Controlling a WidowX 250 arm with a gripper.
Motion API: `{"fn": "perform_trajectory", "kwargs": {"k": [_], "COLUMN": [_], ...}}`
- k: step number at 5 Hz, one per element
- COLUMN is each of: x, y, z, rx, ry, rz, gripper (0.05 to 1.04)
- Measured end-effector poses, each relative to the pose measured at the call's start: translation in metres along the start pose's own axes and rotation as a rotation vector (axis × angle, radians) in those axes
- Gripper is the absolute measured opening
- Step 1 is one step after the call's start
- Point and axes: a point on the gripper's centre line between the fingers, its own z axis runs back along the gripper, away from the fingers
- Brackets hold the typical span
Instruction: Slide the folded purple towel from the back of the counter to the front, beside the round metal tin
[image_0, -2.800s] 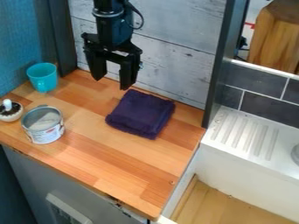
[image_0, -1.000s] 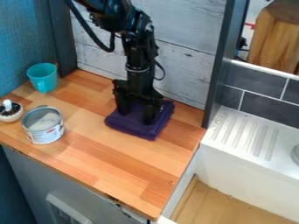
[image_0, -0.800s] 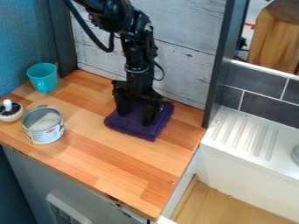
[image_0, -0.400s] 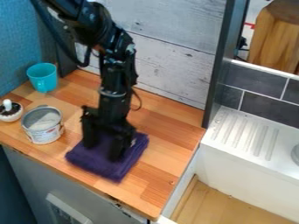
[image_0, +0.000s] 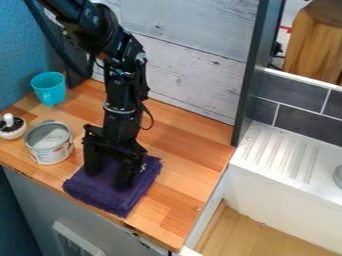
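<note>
Pale wooden planks (image_0: 194, 75) back the butcher-block counter (image_0: 187, 155), and a white ribbed ledge (image_0: 274, 155) sits beyond its right-hand side. Against that setting we see the gripper (image_0: 106, 181) low over the folded purple cloth (image_0: 100, 197), its fingers (image_0: 123, 176) apart and pressed down onto the fabric, with some purple visible between them.

What has just changed is the cloth's place. It lay near the back wall; now it lies flat by the counter's front edge, to the right of the open can (image_0: 48, 145) and apart from it. The arm has come along with it, and the cloth keeps its folded shape and much the same slant — we take this as a push or drag across the wood rather than a lift.

For us that means the shift toward the front is probably most of the way done. Little wood remains between the cloth's nearest corner and the edge, so more travel that way could leave it hanging over. The turquoise cup (image_0: 48, 90) and the small white pot (image_0: 12, 127) stand where they stood — nothing else on the counter seems disturbed.
</note>
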Motion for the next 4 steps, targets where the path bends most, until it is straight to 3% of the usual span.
{"fn": "perform_trajectory", "kwargs": {"k": [1,2,3,4], "x": [0.011,0.017,-0.003,-0.020], "y": [0.010,0.023,0.049,0.072], "z": [0.017,0.070,0.090,0.098], "rx": [-0.032,-0.053,-0.085,-0.072], "ry": [-0.123,-0.287,-0.255,-0.189], "rz": [0.041,0.076,0.159,0.185], "gripper": [1.000,1.000,1.000,1.000]}}
